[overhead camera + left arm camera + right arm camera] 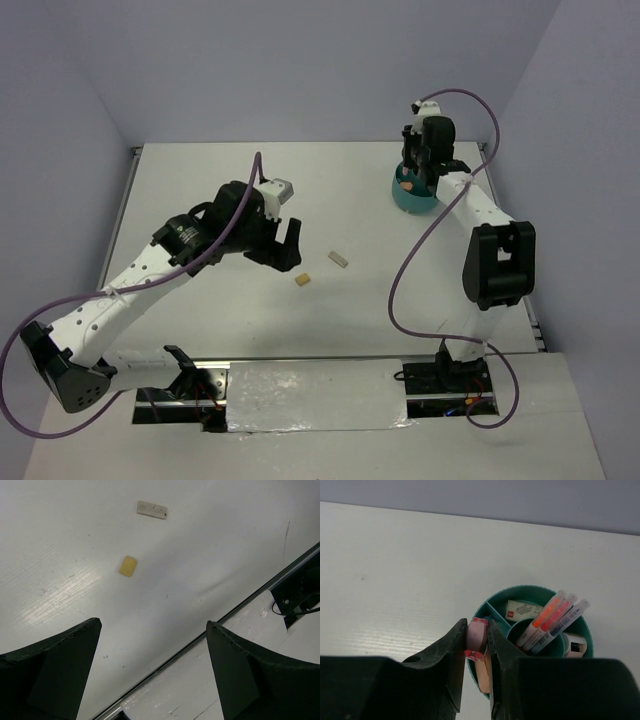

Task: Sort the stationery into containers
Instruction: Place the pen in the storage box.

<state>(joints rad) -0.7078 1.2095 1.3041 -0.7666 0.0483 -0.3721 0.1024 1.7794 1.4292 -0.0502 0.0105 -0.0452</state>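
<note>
Right gripper [478, 626] hangs over the teal cup [536, 588] at the far right of the table [200, 190]. Its jaws are pinched narrow on a small pink block [477, 640] with red ends, one finger on each flat side. The block stands upright, long axis pointing down toward the cup.

From the wrist view the pink block sits right at the cup's left rim, above the outer compartment there. A peach block [483, 676] already lies in that compartment. Whether the pink one hangs fully inside the rim line or straddles it, I cannot tell. The drop turns on that, so a slight shift toward the cup's centre looks prudent before letting go.

Cup contents:
- pens [551, 620] stand in the middle tube
- a white eraser [520, 610] lies in the far compartment

Left gripper [153, 625] is spread wide and holds nothing, hovering above the mid-table.

Two pieces lie loose on the table:
- tan block [128, 566] lies ahead of the open jaws, somewhat left of their centre line
- grey block [152, 509] lies farther on, well apart from the tan one, its long axis running roughly across the jaws' line of approach

The left arm is clearly the nearer one to both. The tan block looks like its likely next pick, which would need a reach forward and down.
</note>
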